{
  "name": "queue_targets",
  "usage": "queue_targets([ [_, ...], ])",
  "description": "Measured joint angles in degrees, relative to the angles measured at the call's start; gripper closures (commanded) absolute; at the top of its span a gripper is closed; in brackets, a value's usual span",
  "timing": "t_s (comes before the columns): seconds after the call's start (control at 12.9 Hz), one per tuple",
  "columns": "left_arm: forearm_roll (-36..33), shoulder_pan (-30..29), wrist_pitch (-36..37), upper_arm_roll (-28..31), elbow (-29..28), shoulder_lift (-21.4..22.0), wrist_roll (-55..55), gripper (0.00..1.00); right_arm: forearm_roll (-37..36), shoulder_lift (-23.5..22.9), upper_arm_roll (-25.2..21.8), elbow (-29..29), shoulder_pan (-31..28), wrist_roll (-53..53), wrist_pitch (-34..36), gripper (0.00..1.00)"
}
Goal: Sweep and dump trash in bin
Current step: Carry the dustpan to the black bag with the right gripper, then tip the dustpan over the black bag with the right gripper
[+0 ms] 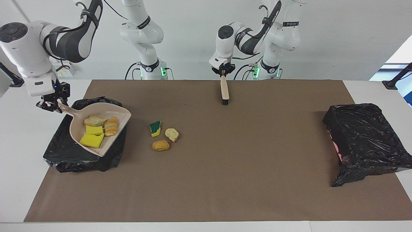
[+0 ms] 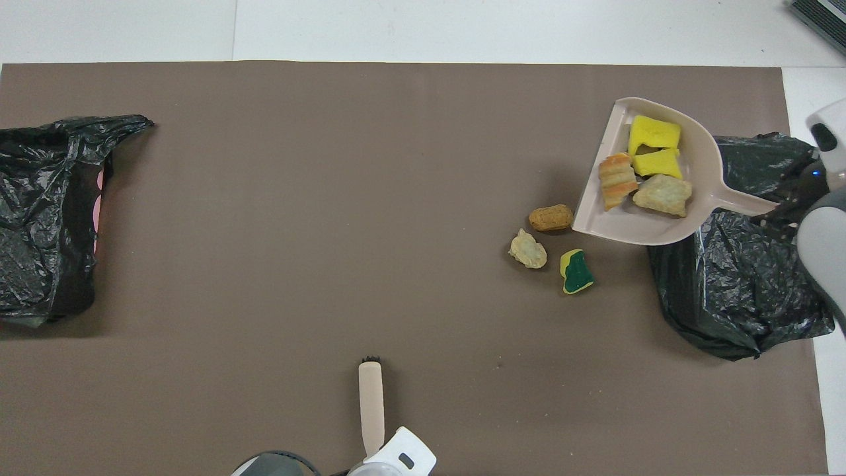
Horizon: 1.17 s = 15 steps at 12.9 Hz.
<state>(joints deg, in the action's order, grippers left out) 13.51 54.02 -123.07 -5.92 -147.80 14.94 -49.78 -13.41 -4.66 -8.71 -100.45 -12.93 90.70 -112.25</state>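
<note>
The right gripper (image 1: 53, 104) is clamped on the handle of the beige dustpan (image 1: 99, 129), and that pan hangs level over the black-lined bin (image 1: 69, 154) at the right arm's end of the table. Riding in it are four pieces: two yellow sponge bits (image 1: 92, 136), a pale tan lump (image 1: 94, 120) and a striped orange-tan piece (image 1: 111, 126). Nothing has tipped out yet, so the dump is the step in hand, I'd say.

Three pieces lie on the brown mat (image 1: 225, 180), just beside the bin toward the middle of the table: the green-faced sponge (image 1: 155, 128), a pale lump (image 1: 172, 134) and the orange-brown lump (image 1: 161, 145). Another sweep will be needed for those, so call this roughly halfway.

The left gripper (image 1: 222, 72) waits close to the robots, shut on the brush (image 1: 224, 91), bristles down near the mat. A second black-bagged bin (image 1: 363, 138) sits at the left arm's end.

Writing? Some lettering on the left arm's upper link, too small to read.
</note>
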Motion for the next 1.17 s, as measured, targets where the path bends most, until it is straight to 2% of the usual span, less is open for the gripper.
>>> queue_targets([
  [0.08,0.0,-1.3,0.1,0.1,0.7,-0.4,0.5,0.10,-1.5,0.0,-0.1,0.0,-1.2,2.0,-1.4,1.00],
  [0.16,0.0,-3.1,0.3,0.2,2.1,-1.2,1.6,0.00,-2.8,0.0,-0.1,0.0,-2.3,3.9,-2.6,1.00],
  [0.39,-1.4,-8.3,2.2,0.7,10.4,-5.5,5.2,0.00,-7.6,0.0,-0.1,0.0,-3.7,10.1,-6.0,1.00],
  [0.54,-6.7,-12.2,2.7,0.9,16.3,-7.8,8.0,0.00,-11.8,0.0,0.2,-0.3,-3.4,13.4,-7.3,1.00],
  [0.7,-9.4,-18.4,4.2,1.0,21.3,-8.4,15.5,0.00,-14.7,0.0,0.6,-1.2,-3.0,14.4,-10.2,1.00],
  [0.93,-11.7,-29.8,11.4,1.4,31.4,-8.4,29.6,0.00,-20.1,-0.1,0.9,-3.0,-2.3,16.8,-13.2,1.00],
  [1.17,-13.1,-36.3,15.7,1.4,39.4,-8.6,35.9,0.00,-23.0,-0.2,1.1,-3.2,-1.0,21.5,-14.1,1.00],
])
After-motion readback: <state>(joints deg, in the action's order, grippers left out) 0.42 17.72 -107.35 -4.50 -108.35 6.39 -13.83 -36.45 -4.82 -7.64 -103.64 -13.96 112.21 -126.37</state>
